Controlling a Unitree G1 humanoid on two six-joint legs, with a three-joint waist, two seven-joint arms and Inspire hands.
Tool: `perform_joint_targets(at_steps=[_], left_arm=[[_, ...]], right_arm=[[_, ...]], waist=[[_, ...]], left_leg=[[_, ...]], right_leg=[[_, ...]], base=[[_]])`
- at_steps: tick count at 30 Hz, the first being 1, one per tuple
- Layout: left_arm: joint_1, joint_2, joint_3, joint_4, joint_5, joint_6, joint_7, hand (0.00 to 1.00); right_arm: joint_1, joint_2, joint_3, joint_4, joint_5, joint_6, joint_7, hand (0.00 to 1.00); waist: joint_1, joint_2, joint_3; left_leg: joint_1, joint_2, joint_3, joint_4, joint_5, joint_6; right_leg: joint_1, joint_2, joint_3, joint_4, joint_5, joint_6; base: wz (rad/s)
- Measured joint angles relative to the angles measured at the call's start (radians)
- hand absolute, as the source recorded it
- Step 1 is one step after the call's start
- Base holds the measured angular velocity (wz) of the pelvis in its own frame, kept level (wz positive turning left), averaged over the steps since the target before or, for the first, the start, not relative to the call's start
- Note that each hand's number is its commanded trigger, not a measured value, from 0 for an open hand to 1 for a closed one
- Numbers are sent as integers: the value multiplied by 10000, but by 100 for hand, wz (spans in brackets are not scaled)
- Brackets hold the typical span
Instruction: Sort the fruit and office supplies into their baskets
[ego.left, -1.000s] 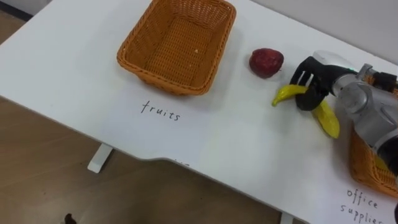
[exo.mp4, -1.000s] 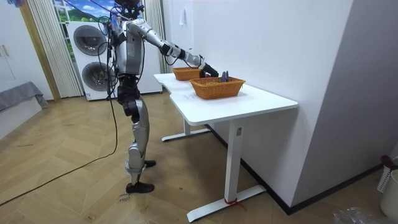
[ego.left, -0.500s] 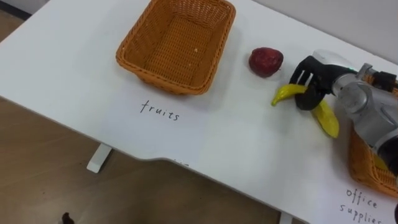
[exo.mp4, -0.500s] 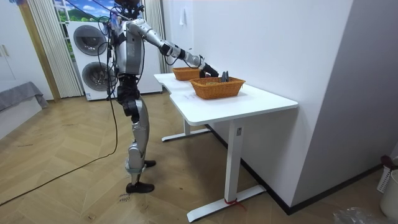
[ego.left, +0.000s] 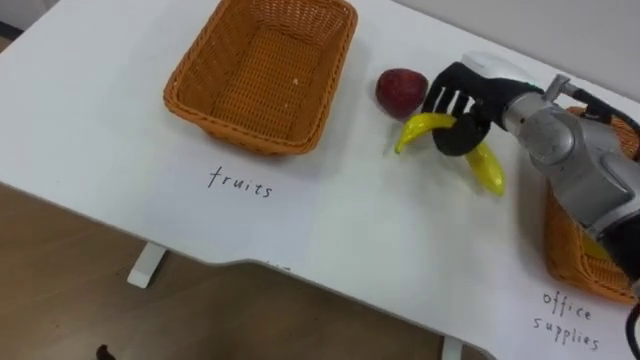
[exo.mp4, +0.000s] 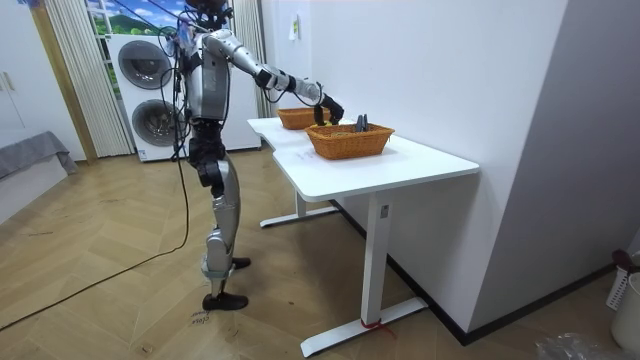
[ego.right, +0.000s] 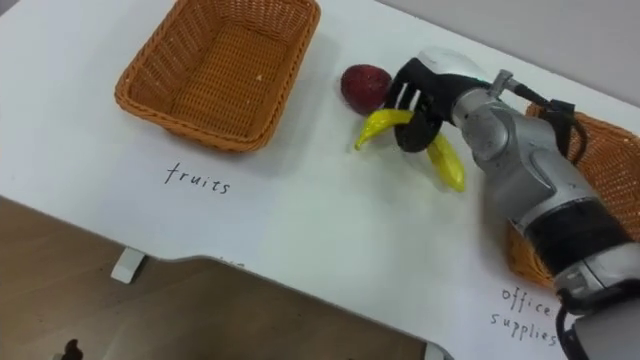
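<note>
The right robot hand curls its fingers round the yellow banana, just beside a red apple on the white table. The fruits basket stands further left.

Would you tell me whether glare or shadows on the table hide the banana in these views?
Left eye view: the table is evenly lit without glare, with soft shadows by the fruits basket; the banana is hidden only where the right hand curls round it. Room view: the table is bright on top, shaded beneath; the banana is too small to tell.
</note>
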Motion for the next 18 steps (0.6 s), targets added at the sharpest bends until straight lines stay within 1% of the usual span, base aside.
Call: perform_joint_targets(at_steps=[2,3,4,7,9,10,11,13,15,16,18], left_arm=[[25,-2,66,14,2,-5,-15,0],[50,-27,164,28,3,10,-23,0],[88,-55,321,-13,2,15,-27,0],[404,-59,708,-8,-5,35,-16,0],[559,-63,808,-67,1,35,22,0],[622,-110,814,-125,2,35,55,0],[653,-148,830,-172,2,36,60,0],[760,-409,1086,-395,15,36,58,0],[842,-495,1088,-595,20,47,58,0],[923,-513,1084,-833,42,46,58,0],[952,-544,1083,-994,62,39,68,0]], right_arm=[[2,-6,0,-278,-9,49,143,100],[2,-38,-1,-538,9,135,227,100],[6,-93,-16,-962,89,274,369,100],[11,-221,-351,-2166,150,300,491,100],[10,-338,-623,-2706,158,323,544,100],[9,-475,-793,-2992,160,320,613,100],[9,-513,-890,-3103,184,317,662,100],[11,-519,-1259,-3493,331,404,872,100],[9,-519,-1328,-3782,443,521,997,100],[-36,-515,-1330,-3892,443,531,1051,100],[-90,-513,-1331,-3897,443,535,1141,100]], waist=[[-122,-9,-60],[-195,-12,-67],[-307,-24,-141],[-598,-35,-150],[-693,-47,-186],[-693,-54,-197],[-694,-56,-199],[-703,-49,-197],[-700,-75,-218],[-700,-105,-243],[-671,-107,-245]], left_leg=[[142,0,-15,-66,0,0],[243,1,-8,-111,0,-1],[299,5,19,-185,3,-6],[593,7,56,-374,60,-13],[812,8,57,-527,92,-24],[914,19,72,-577,101,-31],[948,19,75,-587,103,-31],[1040,19,96,-600,105,-29],[1130,18,101,-693,135,-29],[1171,17,98,-726,158,-36],[1321,15,86,-845,204,-36]], right_leg=[[127,0,-35,-5,0,0],[196,0,-34,-4,0,0],[197,-1,2,-2,0,0],[392,-2,41,4,0,0],[553,-1,36,-2,0,0],[622,2,48,2,0,1],[658,2,50,0,0,0],[737,2,89,0,0,1],[792,-2,83,10,0,1],[803,-2,86,8,0,1],[903,-6,92,1,0,1]], base=[[0],[-5],[-7],[-5],[0],[0],[0],[0],[-2],[0],[2]])
